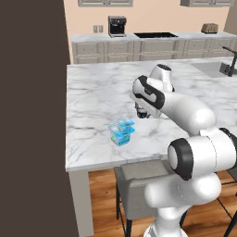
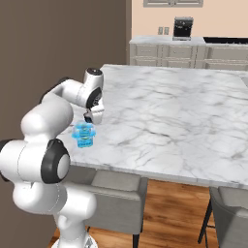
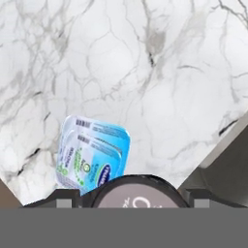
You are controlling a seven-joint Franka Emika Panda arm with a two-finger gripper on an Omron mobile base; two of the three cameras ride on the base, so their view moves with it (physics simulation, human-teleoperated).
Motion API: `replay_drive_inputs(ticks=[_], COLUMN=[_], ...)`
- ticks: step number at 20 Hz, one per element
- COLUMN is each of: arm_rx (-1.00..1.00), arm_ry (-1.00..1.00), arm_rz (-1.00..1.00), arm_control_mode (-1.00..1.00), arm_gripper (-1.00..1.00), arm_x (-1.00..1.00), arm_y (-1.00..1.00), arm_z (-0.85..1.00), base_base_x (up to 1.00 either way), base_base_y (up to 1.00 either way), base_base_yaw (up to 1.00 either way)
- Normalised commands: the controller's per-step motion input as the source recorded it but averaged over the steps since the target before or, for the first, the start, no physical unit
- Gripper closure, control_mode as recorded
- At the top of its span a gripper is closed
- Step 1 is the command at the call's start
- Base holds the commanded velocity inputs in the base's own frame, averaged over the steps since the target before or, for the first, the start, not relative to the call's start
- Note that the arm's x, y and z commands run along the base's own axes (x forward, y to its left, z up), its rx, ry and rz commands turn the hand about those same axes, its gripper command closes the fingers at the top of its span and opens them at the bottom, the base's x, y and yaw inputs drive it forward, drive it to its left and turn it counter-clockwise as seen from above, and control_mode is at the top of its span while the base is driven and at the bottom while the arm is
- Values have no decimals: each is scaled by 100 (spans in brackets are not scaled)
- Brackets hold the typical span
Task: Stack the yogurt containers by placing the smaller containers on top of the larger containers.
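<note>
The larger container, a squarish light-blue and white yogurt pack (image 1: 121,131) (image 2: 84,135) (image 3: 94,157), sits on the marble counter (image 1: 92,92) near its front edge. The smaller container, a round dark cup with a pale lid (image 3: 138,191) (image 1: 141,113) (image 2: 88,116), fills the gap between my fingers. My gripper (image 3: 133,198) (image 1: 141,111) (image 2: 89,115) is shut on this cup and hangs just above the counter, a short way beside and above the pack. In the hand view the pack lies up and left of the cup.
The counter's front edge runs close to the pack, with a grey chair (image 1: 139,185) (image 2: 114,186) tucked under it. A sink with a faucet (image 1: 222,68) is at the far right. A coffee machine (image 1: 117,26) stands on the back wall counter.
</note>
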Motion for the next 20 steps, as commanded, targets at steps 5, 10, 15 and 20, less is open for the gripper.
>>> replay_drive_inputs(ticks=[5, 10, 15, 20], arm_rx=[0, 0, 0, 0], arm_ry=[-4, -6, -2, 0], arm_rz=[0, 0, -1, -1], arm_control_mode=[-100, -100, -100, -100], arm_gripper=[100, 100, 100, 100], arm_x=[15, 15, 7, 2], arm_y=[27, 15, 13, 18], arm_z=[-3, -13, -11, -1], base_base_x=[0, 0, 0, 0], base_base_y=[0, 0, 0, 0], base_base_yaw=[0, 0, 0, 0])
